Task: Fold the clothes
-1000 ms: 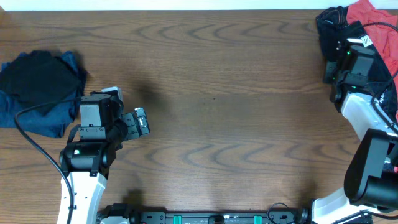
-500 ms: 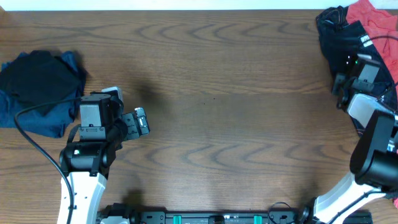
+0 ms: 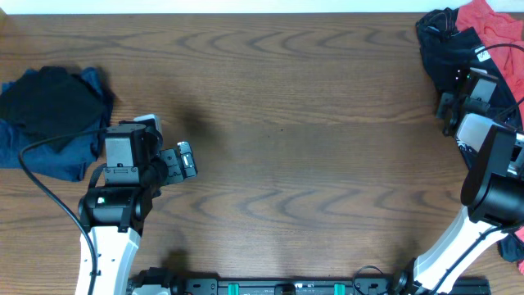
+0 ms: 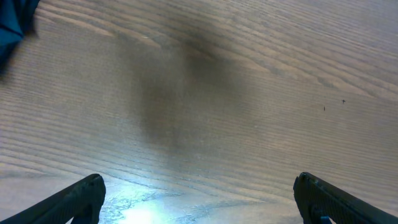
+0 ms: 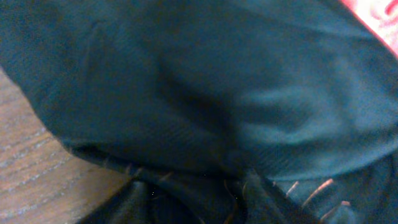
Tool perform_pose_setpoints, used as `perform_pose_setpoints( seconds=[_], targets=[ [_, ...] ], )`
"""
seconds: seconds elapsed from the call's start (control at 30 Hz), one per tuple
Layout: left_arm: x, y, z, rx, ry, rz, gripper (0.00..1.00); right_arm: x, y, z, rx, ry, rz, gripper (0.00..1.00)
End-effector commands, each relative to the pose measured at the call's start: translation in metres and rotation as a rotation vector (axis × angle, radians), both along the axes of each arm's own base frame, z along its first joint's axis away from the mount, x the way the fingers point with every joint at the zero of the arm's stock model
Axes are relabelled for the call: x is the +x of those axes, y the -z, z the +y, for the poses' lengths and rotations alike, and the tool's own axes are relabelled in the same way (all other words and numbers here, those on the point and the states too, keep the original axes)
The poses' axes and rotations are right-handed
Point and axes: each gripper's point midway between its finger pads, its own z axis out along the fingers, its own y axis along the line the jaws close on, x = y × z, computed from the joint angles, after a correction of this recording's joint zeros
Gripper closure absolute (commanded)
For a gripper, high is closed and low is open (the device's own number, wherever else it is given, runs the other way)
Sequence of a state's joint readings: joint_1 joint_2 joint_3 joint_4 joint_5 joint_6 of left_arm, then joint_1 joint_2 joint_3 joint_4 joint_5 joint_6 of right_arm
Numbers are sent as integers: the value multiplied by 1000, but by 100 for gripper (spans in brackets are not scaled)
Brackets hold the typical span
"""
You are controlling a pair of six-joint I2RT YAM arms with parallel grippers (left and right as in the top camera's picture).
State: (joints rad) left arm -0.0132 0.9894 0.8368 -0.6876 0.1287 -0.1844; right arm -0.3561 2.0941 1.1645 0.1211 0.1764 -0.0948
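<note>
Lying bunched at two o'clock beside the coral-red shirt (image 3: 491, 23), the black jersey (image 3: 438, 41) has my right gripper (image 3: 452, 97) on top of it, presumably to draw it out; its grip I cannot tell. My left gripper (image 3: 187, 160) waits at eight o'clock, spread wide, empty.

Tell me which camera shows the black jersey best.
The overhead view: it shows the black jersey crumpled at the table's far right corner, against a red shirt. The right wrist view shows only a blurred close-up of its dark fabric with a few orange lines. The left wrist view shows none of it.
</note>
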Motion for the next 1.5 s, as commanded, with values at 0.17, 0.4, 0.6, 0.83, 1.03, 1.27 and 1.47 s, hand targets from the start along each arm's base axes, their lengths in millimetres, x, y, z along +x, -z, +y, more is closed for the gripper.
perform_pose_setpoints(
  seconds=[0.17,0.4,0.6,0.83,1.03,1.27,1.47],
  targets=[
    [2,-6,0,-11,-6,-14,2,3,3,17,116,-28,-14,99],
    [2,-6,0,-11,-6,-15,2,17,-65,124,307,-393,-88,99],
    [7,-10,-1,-11,-5,-40,2,3,-92,204,319,-556,-33,71],
    [9,-11,-1,-11,-5,-48,2,-16,-76,149,98,-211,89,34],
    [9,-11,-1,-11,-5,-48,2,-6,-88,99,111,-85,-22,33],
    [9,-11,-1,-12,-6,-48,2,-14,-53,58,181,-73,17,33],
    [9,-11,-1,-11,-5,-48,2,-15,-18,52,249,-112,48,32]
  ],
)
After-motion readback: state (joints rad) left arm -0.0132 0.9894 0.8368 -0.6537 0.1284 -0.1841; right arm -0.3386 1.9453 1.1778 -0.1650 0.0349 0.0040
